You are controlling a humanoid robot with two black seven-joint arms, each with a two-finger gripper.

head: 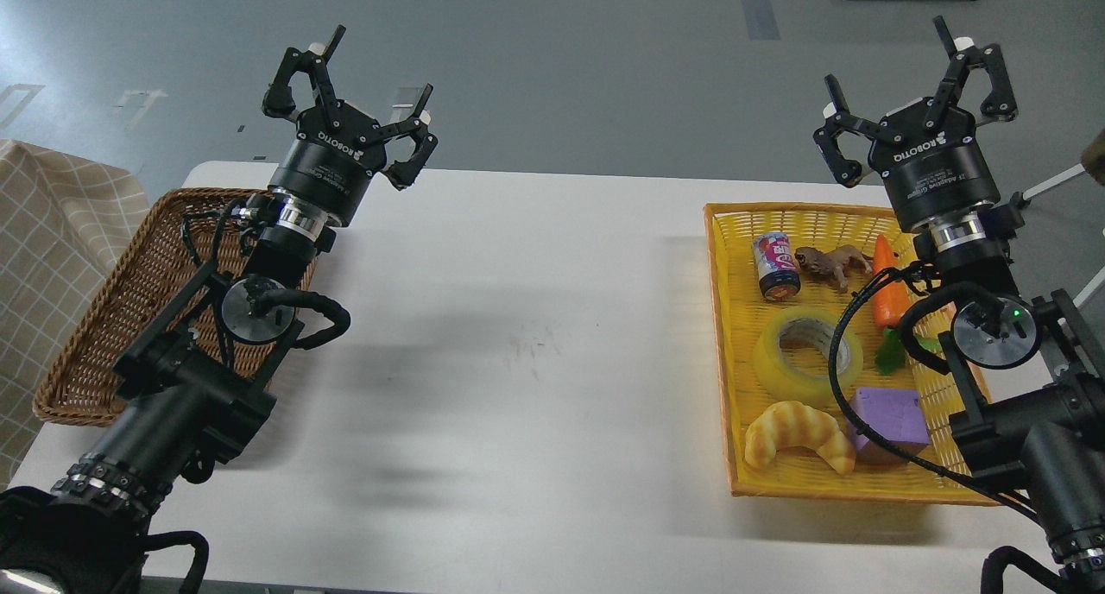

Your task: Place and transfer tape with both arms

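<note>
L gripper & R gripper raised, fingers spread

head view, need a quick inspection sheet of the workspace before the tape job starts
surface: white table, middle bare, faint scuff marks near centre
job's things: tape lying flat in the yellow basket, untouched
clutter: same basket holds a can, brown animal toy, carrot toy, croissant toy and purple block; brown wicker basket on the left, nothing seen in the part that shows
grippers: left gripper and right gripper both open, raised, holding nothing
cables: black cable from the right arm crosses over the tape
surroundings: grey floor; checked cloth at left edge
</note>
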